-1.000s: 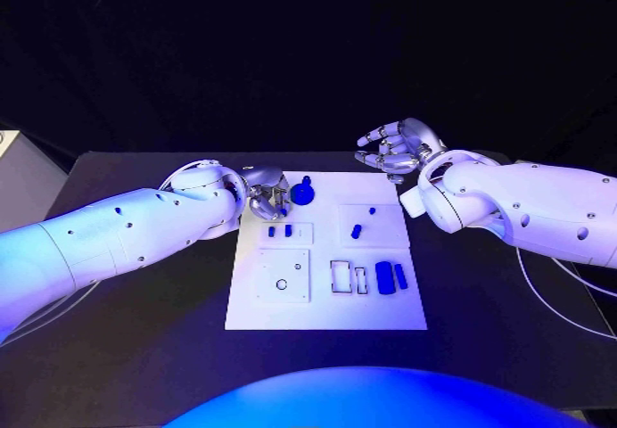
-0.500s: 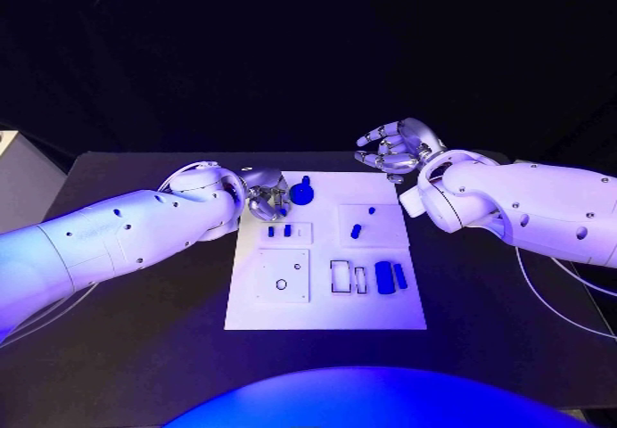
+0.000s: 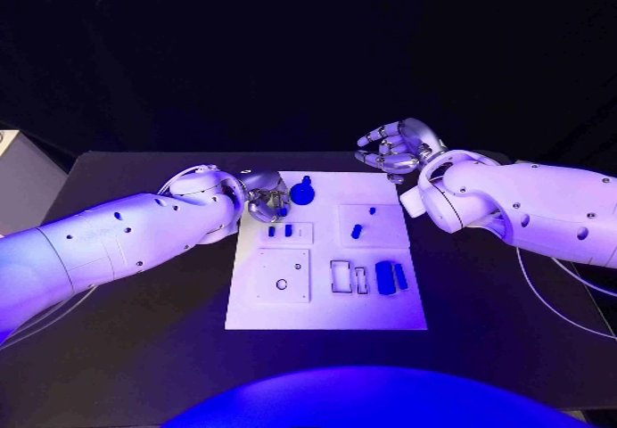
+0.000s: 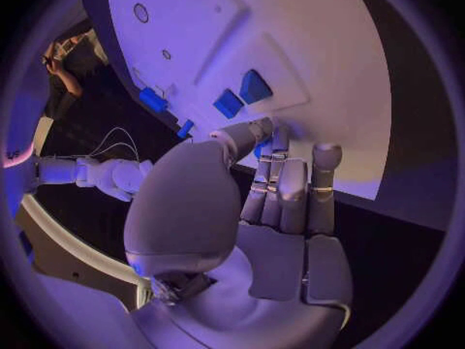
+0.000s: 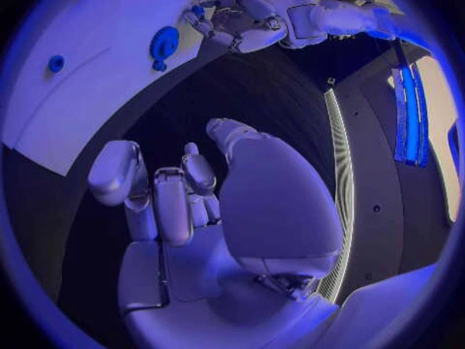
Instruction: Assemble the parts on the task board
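The white task board (image 3: 328, 308) lies mid-table. My left hand (image 3: 267, 198) rests at its far left corner, thumb and fingers (image 4: 281, 178) pinched on a small blue part (image 4: 260, 150), most of it hidden. Beside that hand stands a round blue part (image 3: 303, 191), and just nearer are two small blue parts (image 3: 279, 231), the same pair of blue parts (image 4: 242, 95) seen from the left wrist. More blue parts (image 3: 358, 231) lie right of centre. Two blue bars (image 3: 392, 276) lie near the right edge. My right hand (image 3: 401, 147) hovers past the far right corner, fingers loosely bent, holding nothing.
The board carries a square plate with a ring-shaped hole (image 3: 282, 284) and a smaller round hole. The black table (image 3: 142, 357) spreads around the board on every side. A pale block (image 3: 11, 169) stands off its left edge.
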